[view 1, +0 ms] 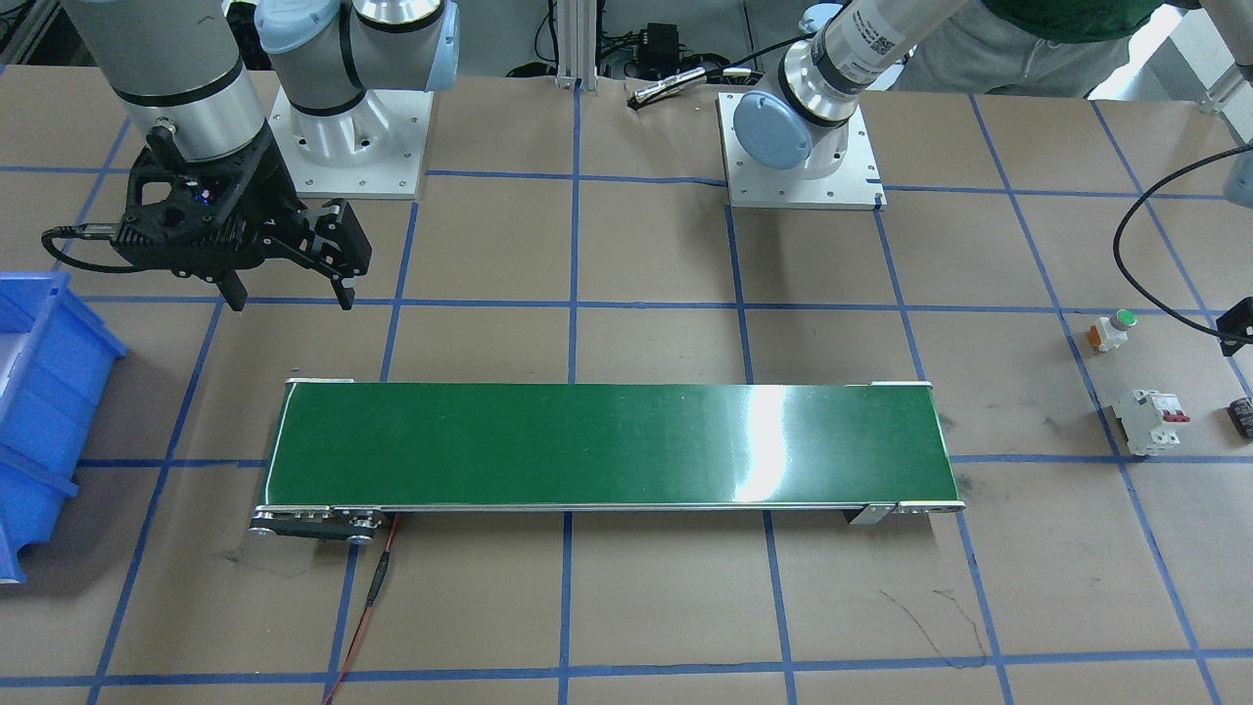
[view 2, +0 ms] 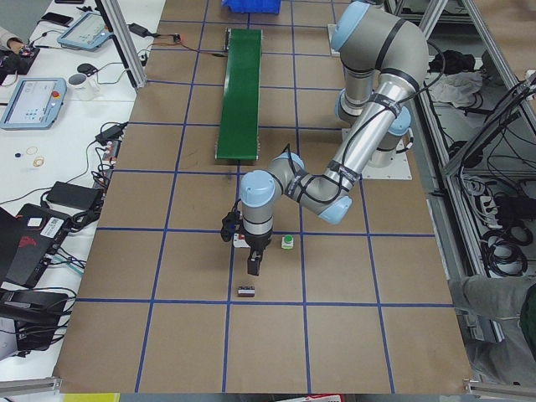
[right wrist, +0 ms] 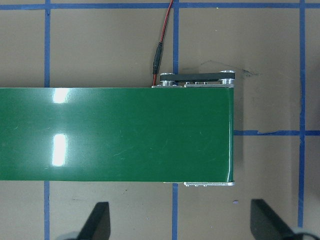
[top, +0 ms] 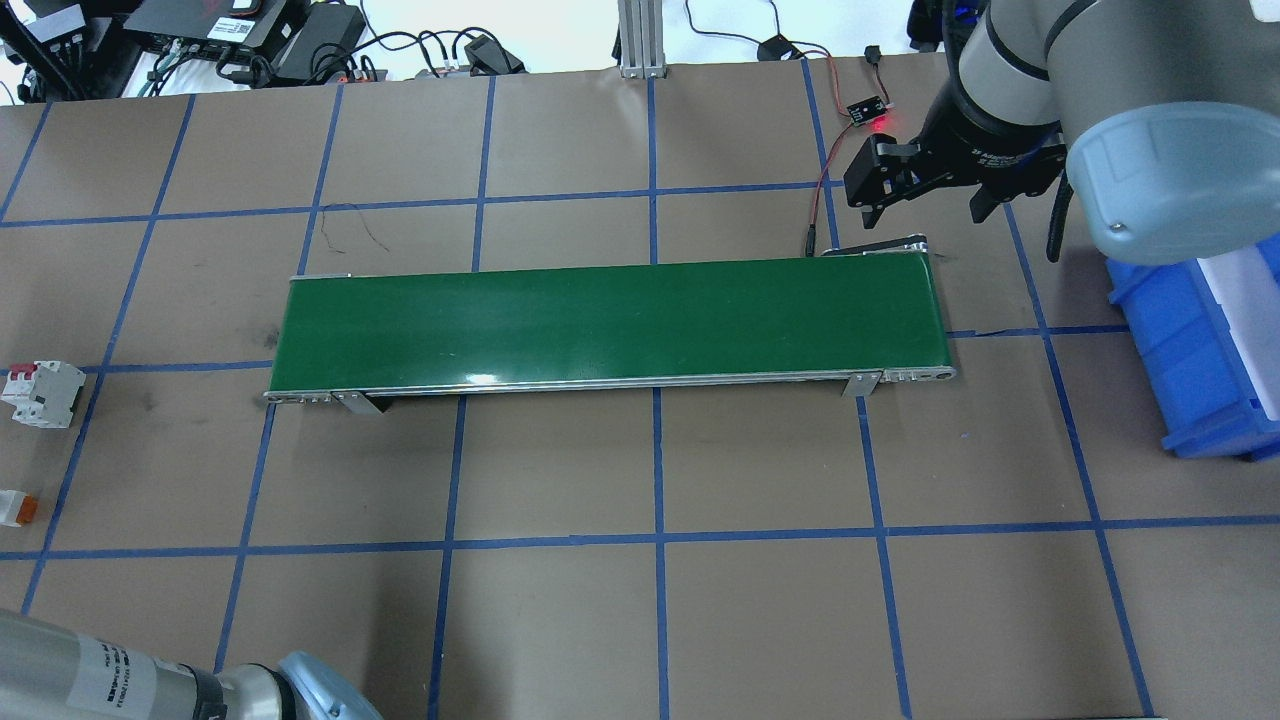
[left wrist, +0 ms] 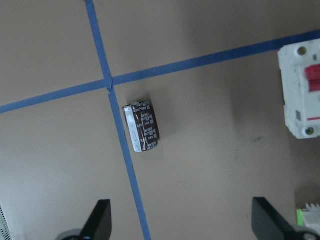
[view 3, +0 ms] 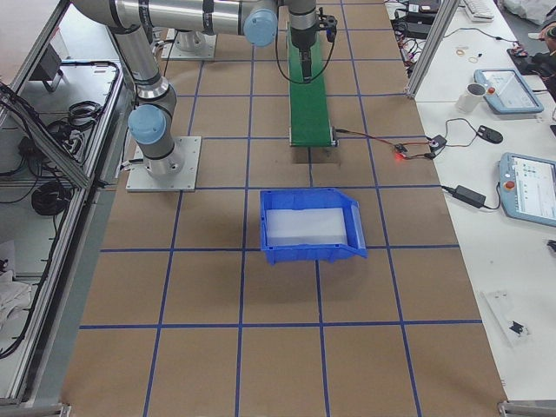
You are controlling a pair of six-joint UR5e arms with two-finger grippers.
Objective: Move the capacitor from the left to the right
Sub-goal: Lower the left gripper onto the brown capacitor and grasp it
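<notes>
The capacitor [left wrist: 141, 126], a small black cylinder with pale markings, lies on its side on the brown table by a blue tape line. It also shows at the front-facing view's right edge [view 1: 1241, 416] and in the left side view [view 2: 246, 291]. My left gripper [left wrist: 182, 225] hovers above it, open and empty, with the capacitor ahead of the fingers and nearer the left one. My right gripper [view 1: 289, 289] is open and empty above the table beside the far end of the green conveyor belt [view 1: 607, 446], and its wrist view looks down on that end [right wrist: 115, 135].
A white breaker with red switches [left wrist: 300, 95] and a white button with a green cap [view 1: 1111, 330] lie close to the capacitor. A blue bin [top: 1200, 350] stands past the belt's end on my right side. A red wire [right wrist: 162, 30] runs from that belt end.
</notes>
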